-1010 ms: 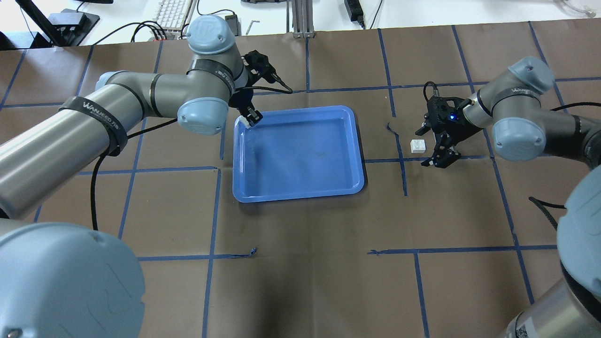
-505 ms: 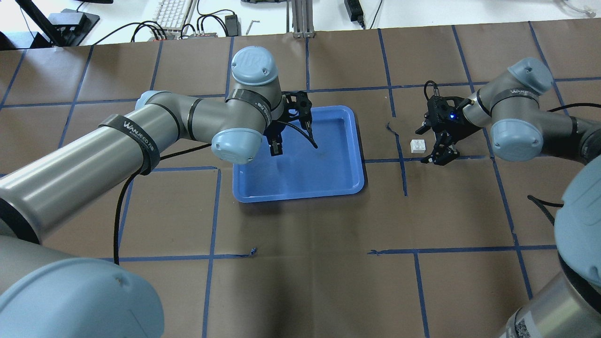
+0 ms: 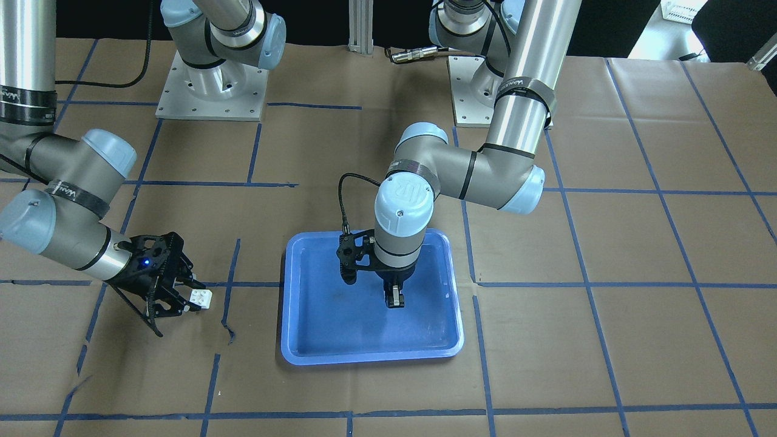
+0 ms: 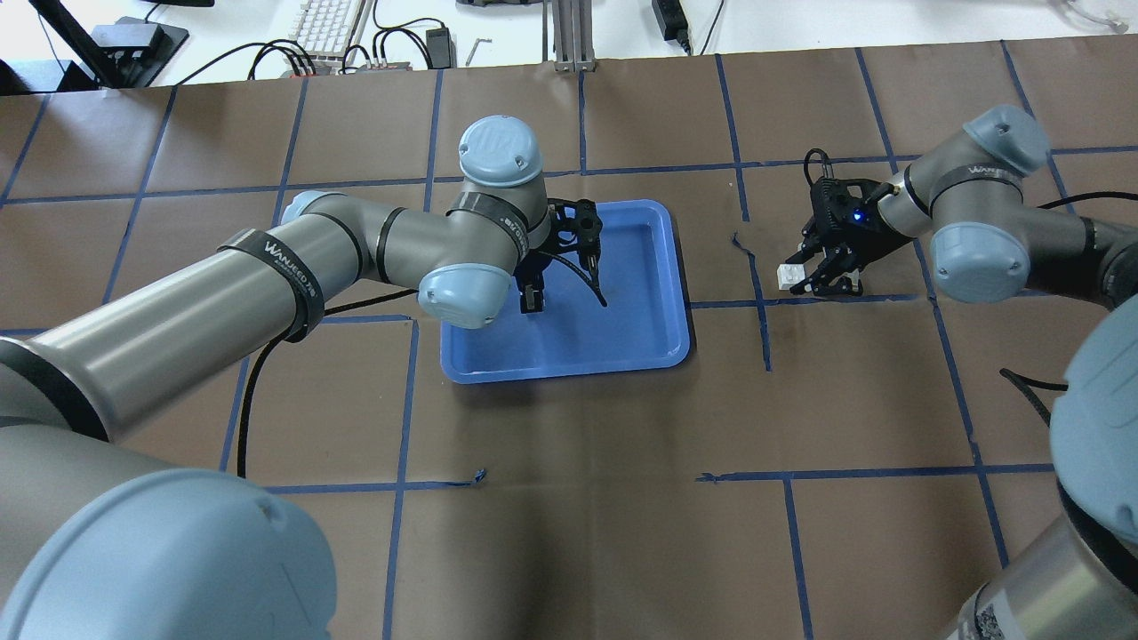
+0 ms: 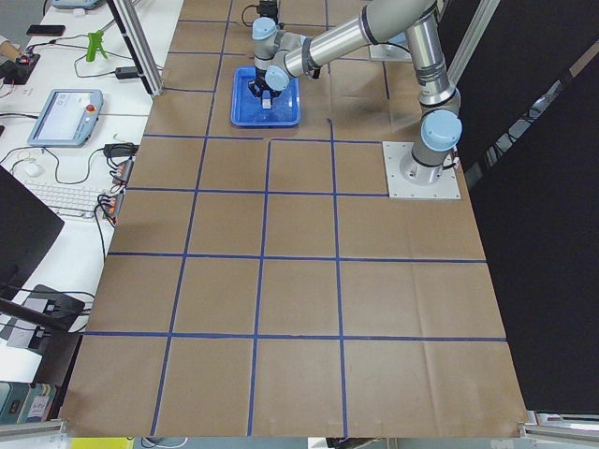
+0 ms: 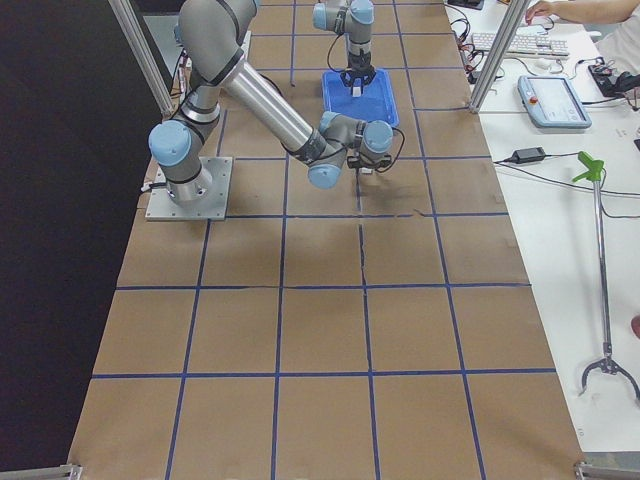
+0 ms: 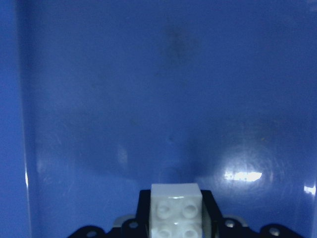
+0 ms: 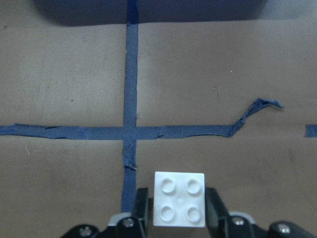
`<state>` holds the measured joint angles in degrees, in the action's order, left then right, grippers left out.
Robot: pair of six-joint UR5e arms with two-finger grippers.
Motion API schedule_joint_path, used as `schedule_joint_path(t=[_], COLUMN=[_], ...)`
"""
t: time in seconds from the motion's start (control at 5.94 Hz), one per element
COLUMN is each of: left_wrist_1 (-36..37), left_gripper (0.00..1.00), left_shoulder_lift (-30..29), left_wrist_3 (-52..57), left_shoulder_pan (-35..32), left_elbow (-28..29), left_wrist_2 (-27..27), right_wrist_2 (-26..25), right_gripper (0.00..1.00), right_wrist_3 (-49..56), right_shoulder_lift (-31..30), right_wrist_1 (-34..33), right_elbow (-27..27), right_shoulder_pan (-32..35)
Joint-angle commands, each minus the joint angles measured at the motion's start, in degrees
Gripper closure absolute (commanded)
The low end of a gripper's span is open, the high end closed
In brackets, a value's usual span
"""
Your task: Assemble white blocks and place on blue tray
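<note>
The blue tray (image 4: 622,342) lies mid-table, and it also shows in the front-facing view (image 3: 315,340). My left gripper (image 4: 531,300) hangs over the tray's inside, shut on a white block (image 7: 176,210), a little above the tray bottom (image 7: 163,99). The second white block (image 4: 789,276) lies on the brown paper to the right of the tray. My right gripper (image 4: 807,283) is low over this block, with a finger on either side. In the right wrist view the block (image 8: 179,199) sits between the fingers with a narrow gap on one side.
Brown paper with a blue tape grid covers the table (image 4: 587,498). A loose curl of tape (image 8: 257,106) lies just beyond the right block. A keyboard and cables (image 4: 329,27) lie beyond the far edge. The arm bases (image 3: 212,91) stand on the robot's side.
My left gripper carried its white block from the tray's far left corner to over the tray's middle. My right gripper began to close its fingers on either side of the loose block.
</note>
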<state>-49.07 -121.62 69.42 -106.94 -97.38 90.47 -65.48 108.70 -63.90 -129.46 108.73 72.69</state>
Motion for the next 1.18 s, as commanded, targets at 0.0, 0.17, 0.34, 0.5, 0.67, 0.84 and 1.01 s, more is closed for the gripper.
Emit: schedule_joint_path(t=[0.0, 0.17, 0.34, 0.5, 0.67, 0.84, 1.01], left_wrist_1=[0.4, 0.0, -2.6, -9.0, -14.6, -19.5, -28.6], left_gripper=[0.01, 0.01, 0.01, 0.01, 0.01, 0.01, 0.01], left_shoulder_lift=[-0.4, 0.5, 3.0, 7.4, 12.6, 18.0, 23.2], left_wrist_3=[-0.1, 0.0, -0.3, -2.0, -4.0, -7.3, -9.1], left_shoulder_pan=[-1.0, -1.0, -1.4, -1.3, -0.9, 0.1, 2.3], left_elbow=[-0.1, 0.0, 1.2, 2.6, 4.1, 5.1, 6.4], left_wrist_2=[-0.1, 0.1, 0.4, 0.5, 0.5, 0.5, 0.4], right_wrist_2=[0.0, -0.3, -0.5, -0.4, -0.4, -0.2, 2.3], right_gripper=[0.64, 0.67, 0.67, 0.67, 0.67, 0.67, 0.67], right_wrist_3=[0.1, -0.1, -0.7, -0.8, -0.7, -0.9, -5.8], right_shoulder_lift=[-0.1, -0.3, -0.8, -3.7, -7.6, -9.9, -10.8], right_wrist_1=[-0.4, -0.1, 0.7, 4.4, 8.3, 9.2, 9.1], right_elbow=[-0.7, -2.9, -4.8, -5.2, -4.9, -4.6, -4.5], right_shoulder_pan=[0.0, 0.0, 0.0, 0.0, 0.1, 1.1, 3.7])
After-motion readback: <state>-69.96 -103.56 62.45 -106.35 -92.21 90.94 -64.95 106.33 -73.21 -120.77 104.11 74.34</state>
